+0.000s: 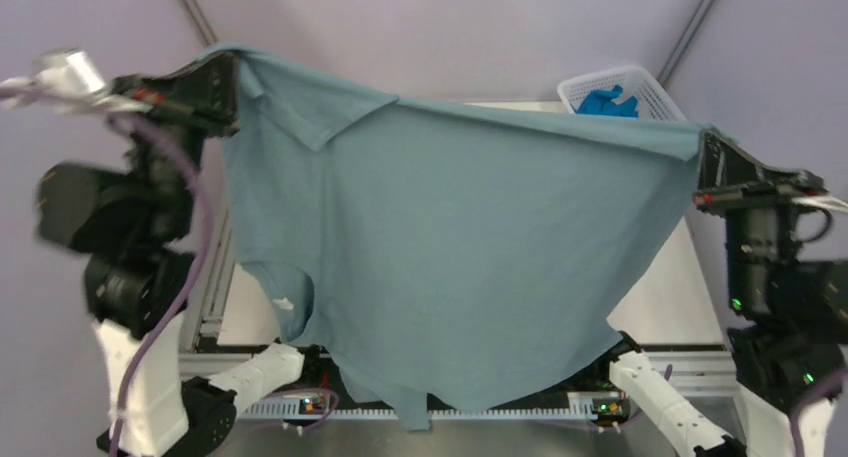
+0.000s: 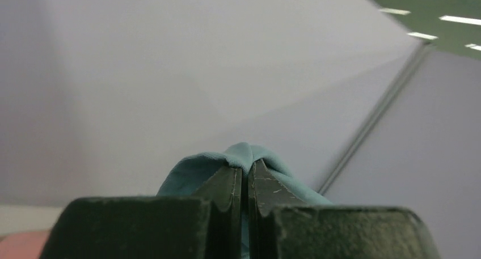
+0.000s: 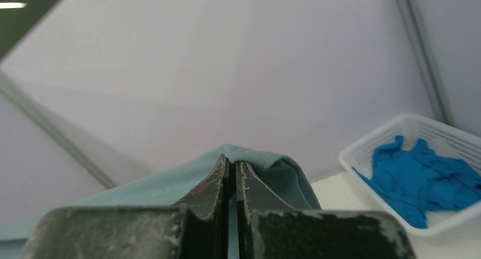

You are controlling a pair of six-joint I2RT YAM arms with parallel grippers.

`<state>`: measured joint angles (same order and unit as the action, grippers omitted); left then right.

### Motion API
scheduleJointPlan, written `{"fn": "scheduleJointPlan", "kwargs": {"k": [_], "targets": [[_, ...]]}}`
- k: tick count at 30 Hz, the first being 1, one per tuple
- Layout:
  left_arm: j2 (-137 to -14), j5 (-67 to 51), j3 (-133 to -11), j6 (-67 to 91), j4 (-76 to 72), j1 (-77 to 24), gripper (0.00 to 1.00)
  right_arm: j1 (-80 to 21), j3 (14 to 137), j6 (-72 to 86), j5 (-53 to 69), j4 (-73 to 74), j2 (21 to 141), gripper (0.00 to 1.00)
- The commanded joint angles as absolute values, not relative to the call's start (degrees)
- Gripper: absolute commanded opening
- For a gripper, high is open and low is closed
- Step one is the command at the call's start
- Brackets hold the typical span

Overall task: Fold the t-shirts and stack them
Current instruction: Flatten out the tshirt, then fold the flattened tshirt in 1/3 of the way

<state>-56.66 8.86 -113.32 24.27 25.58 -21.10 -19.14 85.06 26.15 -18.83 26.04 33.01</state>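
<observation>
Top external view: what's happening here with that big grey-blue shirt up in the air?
The robot is holding the grey-blue t-shirt aloft, stretched wide between its two arms. The left claw is shut on one top edge and the right claw on the other, so the cloth hangs like a curtain above the table. It is not folded yet. A bright blue t-shirt lies in the white mesh basket at the far right corner.

Both arms raised high, spread wide; L gripper [image 1: 230, 72] & R gripper [image 1: 706, 145] clamped tight.
</observation>
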Motion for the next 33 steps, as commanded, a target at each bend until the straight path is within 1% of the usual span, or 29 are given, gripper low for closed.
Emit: {"fn": "scheduleJointPlan", "kwargs": {"k": [1,3,5,8,11,15,17,20,24,28,33], "targets": [[-68.02,25.14,-103.70,20.83,18.17,-20.81,0.00,-19.54,76.02,21.33,-39.81,20.75,42.89,0.00],[-75.54,29.11,-101.04,20.53,15.98,-20.35,0.00,-19.39,71.14,19.57,-44.05,15.85,48.11,0.00],[-83.34,29.43,-100.12,21.25,15.07,-19.39,0.00,-18.07,65.93,18.70,-44.93,10.06,53.64,0.00],[-95.81,27.73,-100.52,22.34,14.01,-18.04,0.00,-12.98,58.79,22.71,-36.68,2.91,62.09,0.00],[-108.26,24.53,-104.56,24.09,15.30,-16.68,0.00,-8.90,54.02,28.04,-30.67,-4.44,72.07,0.00],[-123.39,17.06,-111.64,27.40,19.14,-14.61,0.00,-7.50,55.86,27.58,-29.78,-6.81,84.76,0.00],[-127.99,15.00,-113.93,28.80,20.03,-13.83,0.00,-7.25,57.99,26.12,-30.25,-6.49,90.59,0.00],[-130.61,12.86,-113.60,29.80,17.30,-12.88,0.00,-6.87,61.20,25.54,-29.57,-5.25,95.92,0.00],[-131.44,10.51,-113.29,29.18,14.62,-12.27,0.00,-6.83,62.75,25.32,-27.63,-6.08,98.12,0.00],[-129.63,7.21,-113.15,29.43,16.01,-12.22,0.00,-6.85,62.38,25.22,-27.33,-5.24,96.11,0.00],[-120.38,3.35,-102.35,31.01,12.25,-12.22,0.00,-6.80,61.09,23.65,-27.03,-2.31,90.60,0.00]]}}
